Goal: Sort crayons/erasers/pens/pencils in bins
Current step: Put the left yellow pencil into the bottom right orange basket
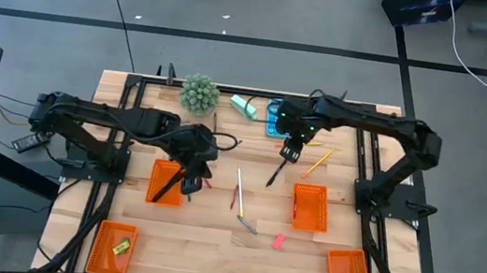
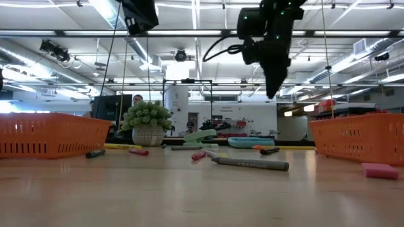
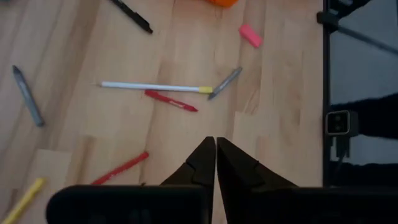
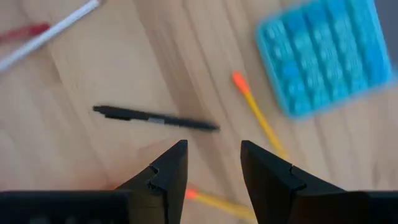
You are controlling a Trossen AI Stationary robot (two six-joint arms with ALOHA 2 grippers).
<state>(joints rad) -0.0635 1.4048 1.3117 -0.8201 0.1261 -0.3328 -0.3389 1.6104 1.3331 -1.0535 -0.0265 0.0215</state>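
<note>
We see the right gripper (image 4: 213,177), jaws apart, above a black pen (image 4: 155,118), left gripper (image 3: 216,163) jaws together, empty, by a bin (image 1: 165,183).

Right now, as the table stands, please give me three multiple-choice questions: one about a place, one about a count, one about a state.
1. Where does the pink eraser lie?
A. in a bin
B. on the bare table
C. on the calculator

2. How many orange bins are there?
A. two
B. three
C. four

3. How is the right gripper?
A. open and empty
B. shut on a pen
C. shut on a pencil

Answers:
1 B, it lies on the wood, apart from every bin.
2 C, the high view shows four.
3 A, its fingers stand apart near the black pen; the left gripper is shut.
</note>
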